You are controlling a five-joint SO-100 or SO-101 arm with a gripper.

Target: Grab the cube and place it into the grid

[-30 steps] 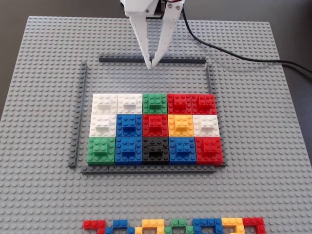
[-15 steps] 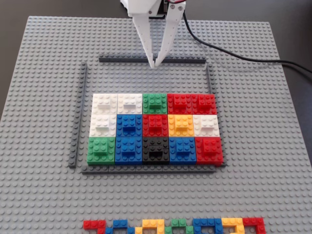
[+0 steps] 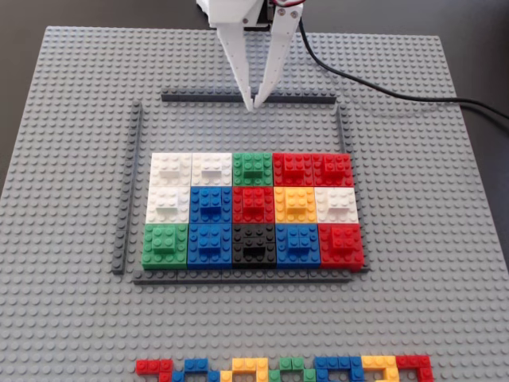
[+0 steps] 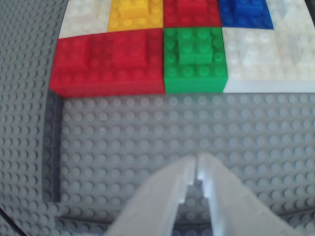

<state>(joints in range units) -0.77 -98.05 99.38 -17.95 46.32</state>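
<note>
The grid [image 3: 253,204] is a block of square coloured LEGO blocks in three rows, framed by thin dark grey strips [image 3: 137,183]. Several white studded blocks sit in it, such as the far-left one [image 3: 171,169] and one at the right [image 3: 335,203]; I cannot tell which is the cube. My white gripper [image 3: 253,106] hangs over the far strip, behind the grid, shut and empty. In the wrist view the gripper [image 4: 196,160] points at bare studs in front of the red [image 4: 108,61], green [image 4: 194,59] and white [image 4: 268,59] blocks.
Everything rests on a large grey studded baseplate [image 3: 429,239]. A line of small flat mixed-colour bricks [image 3: 282,368] lies along its near edge. A black cable [image 3: 382,89] runs from the arm off to the right. A bare band of studs separates the gripper from the grid.
The shut gripper has shifted slightly to the right over the far strip. The blocks have not moved.
</note>
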